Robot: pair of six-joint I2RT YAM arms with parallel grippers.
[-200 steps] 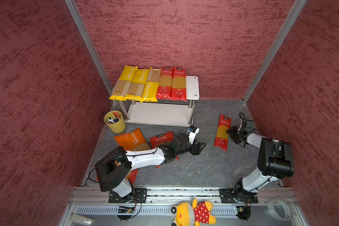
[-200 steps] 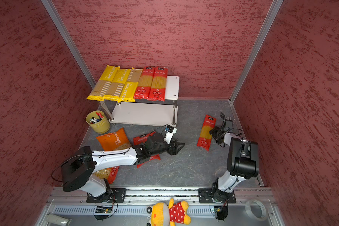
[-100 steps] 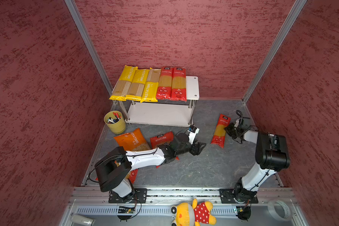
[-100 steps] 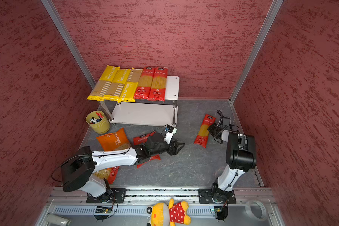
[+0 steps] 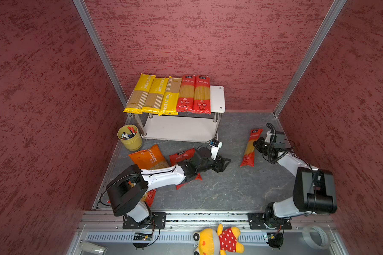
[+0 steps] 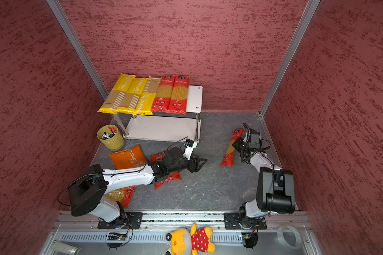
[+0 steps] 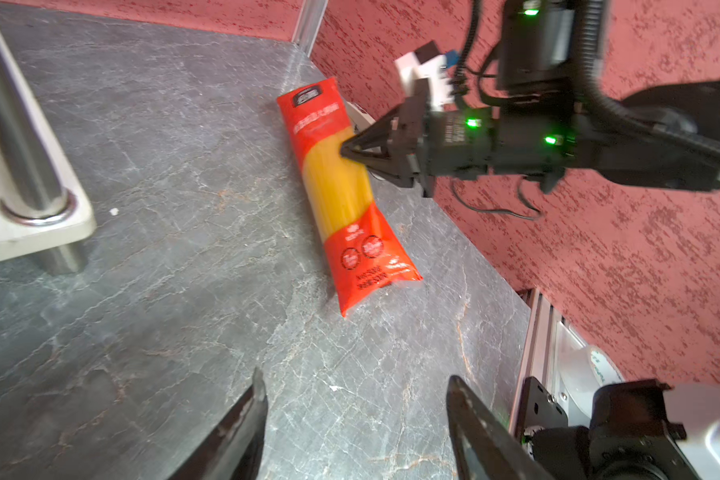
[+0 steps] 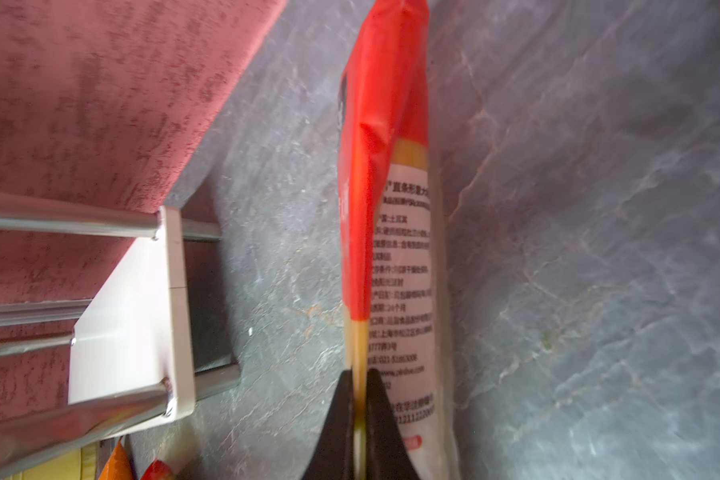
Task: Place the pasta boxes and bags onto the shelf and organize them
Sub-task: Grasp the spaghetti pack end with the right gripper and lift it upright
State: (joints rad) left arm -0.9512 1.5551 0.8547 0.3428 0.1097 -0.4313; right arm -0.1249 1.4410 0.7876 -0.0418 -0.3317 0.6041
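Right gripper (image 7: 344,150) is pinching shut on one long edge of a red spaghetti pack (image 7: 341,199), which is coming up off the grey floor (image 5: 219,189) right of the shelf (image 5: 217,97). Left gripper (image 5: 227,162) is hanging with jaws spread and empty, low over the floor between a short red bag (image 5: 181,155) and that pack. Five long packs (image 5: 170,97) are lying side by side on the shelf's top board.

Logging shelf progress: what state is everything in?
shelf, top board part filled, lower board bare.
yellow spaghetti packs, flat on top board.
two red spaghetti packs, flat beside them.
third red spaghetti pack, coming up off floor, edge pinched.
right gripper, shut on it.
left gripper, open, empty.
macaroni bag, on floor.
short red bags, on floor.
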